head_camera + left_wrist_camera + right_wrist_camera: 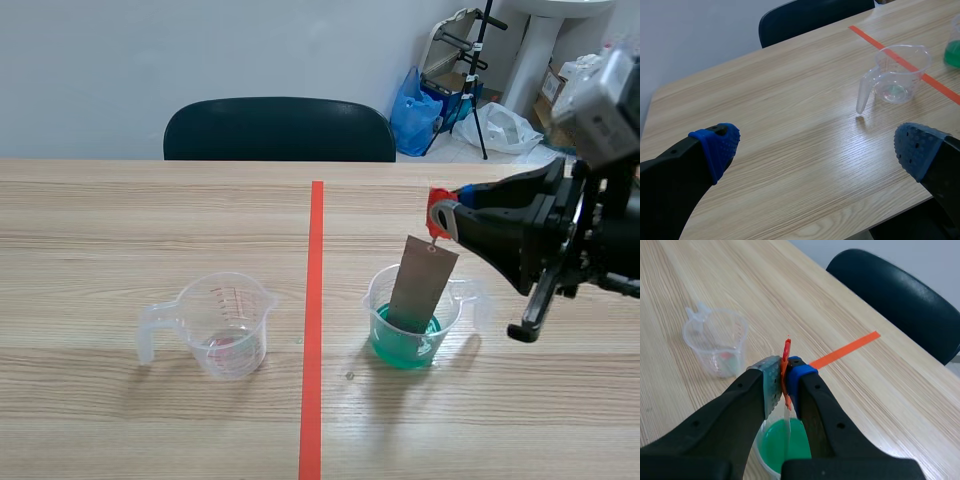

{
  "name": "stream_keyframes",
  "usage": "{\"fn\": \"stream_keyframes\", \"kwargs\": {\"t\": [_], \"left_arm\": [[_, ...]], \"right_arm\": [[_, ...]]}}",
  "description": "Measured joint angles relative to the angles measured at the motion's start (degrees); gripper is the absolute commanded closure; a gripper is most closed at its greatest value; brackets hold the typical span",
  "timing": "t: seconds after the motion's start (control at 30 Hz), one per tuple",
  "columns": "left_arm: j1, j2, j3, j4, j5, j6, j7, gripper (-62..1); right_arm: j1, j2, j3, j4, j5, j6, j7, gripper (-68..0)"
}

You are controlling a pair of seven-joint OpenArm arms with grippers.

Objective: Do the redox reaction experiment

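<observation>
The right fingers (771,385) were pinched shut on a red tag (786,351), with the metal strip (422,283) hanging below them into the cup of green liquid (376,300). The left fingers (715,145) stood wide apart, empty.

**No words or numbers can be read here.**

The clear measuring cup (228,322) stands ahead of the left jaws and well apart from the right jaws. It has tiny red marks on its wall, but they are too small to read. The red clip (438,203) pinched between the right jaws and the grey plate (420,285) hanging under it show only plain faces. The cardboard box (553,95) far behind the tabletop (100,220) is too far off to read.
</observation>
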Motion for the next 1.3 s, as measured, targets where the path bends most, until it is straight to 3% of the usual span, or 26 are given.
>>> {"fn": "stream_keyframes", "kwargs": {"t": [0.1, 0.2, 0.3, 1.3], "left_arm": [[0.0, 0.0, 0.0, 0.0, 0.0, 0.0, 0.0, -62.3], [0.0, 0.0, 0.0, 0.0, 0.0, 0.0, 0.0, -62.3], [0.0, 0.0, 0.0, 0.0, 0.0, 0.0, 0.0, -62.3], [0.0, 0.0, 0.0, 0.0, 0.0, 0.0, 0.0, -62.3]], "right_arm": [[0.8, -1.6, -0.8, -2.4, -1.6, 0.7, 0.2, -0.6], [2.1, -3.6, -0.9, -4.8, -2.4, 3.0, 0.2, -0.6], [3.0, -4.7, -0.9, -6.5, -2.3, 2.8, 0.9, -0.6], [3.7, -4.7, -0.9, -6.6, -3.1, 3.5, 0.8, -0.6]]}}
